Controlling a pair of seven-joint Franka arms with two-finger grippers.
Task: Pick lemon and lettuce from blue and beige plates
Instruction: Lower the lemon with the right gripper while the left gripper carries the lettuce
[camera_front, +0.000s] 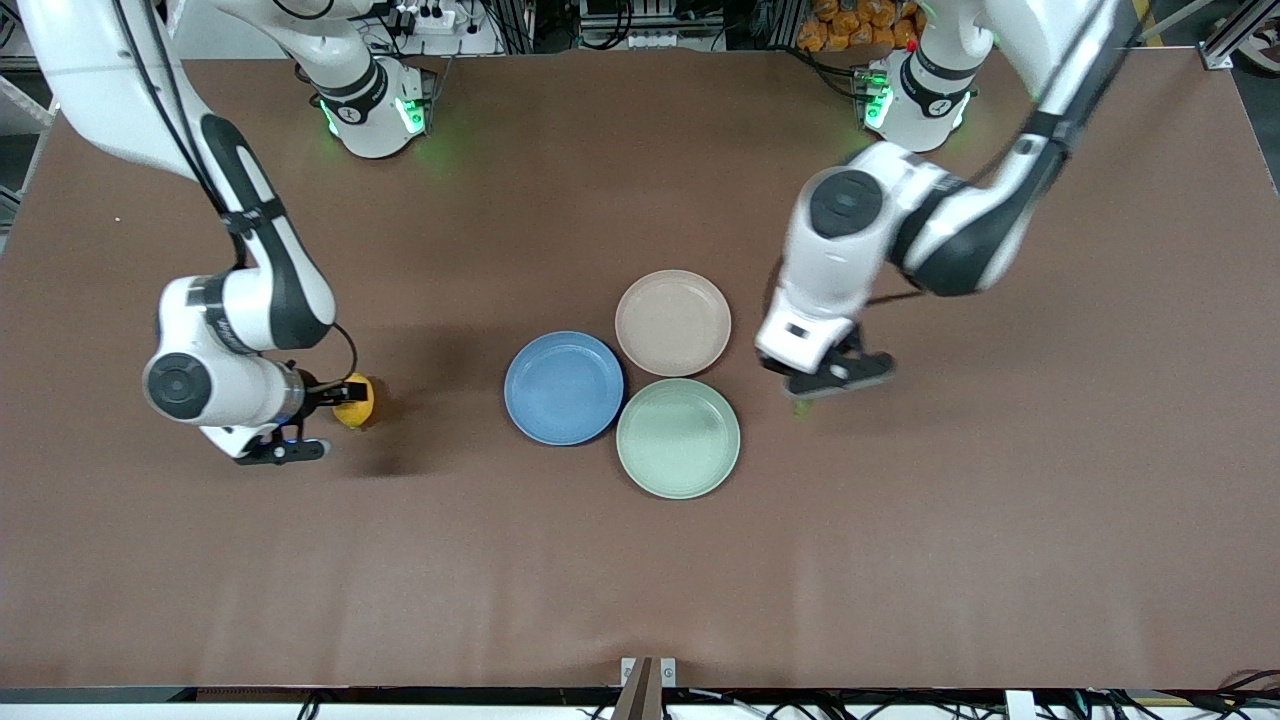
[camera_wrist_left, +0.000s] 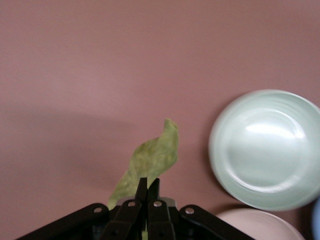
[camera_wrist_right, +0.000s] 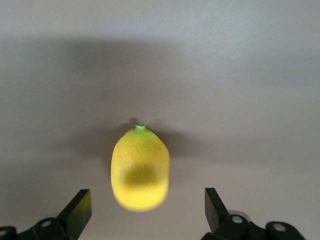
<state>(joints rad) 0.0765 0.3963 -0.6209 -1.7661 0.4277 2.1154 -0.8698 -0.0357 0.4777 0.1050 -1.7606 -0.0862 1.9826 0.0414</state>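
Observation:
The yellow lemon (camera_front: 355, 401) lies on the brown table toward the right arm's end, apart from the plates. My right gripper (camera_front: 322, 420) is open just short of it; in the right wrist view the lemon (camera_wrist_right: 140, 167) sits ahead of and between the spread fingers, with the gripper (camera_wrist_right: 146, 200) not touching it. My left gripper (camera_front: 812, 385) is shut on the green lettuce leaf (camera_wrist_left: 150, 157), high over the table beside the plates toward the left arm's end; only a green bit of the lettuce (camera_front: 800, 408) shows in the front view. The blue plate (camera_front: 563, 387) and the beige plate (camera_front: 672, 322) are empty.
A mint-green plate (camera_front: 678, 437) sits nearer the front camera, touching both other plates; it also shows in the left wrist view (camera_wrist_left: 267, 150), with the beige plate's rim (camera_wrist_left: 260, 225) beside it. The arm bases stand along the table's back edge.

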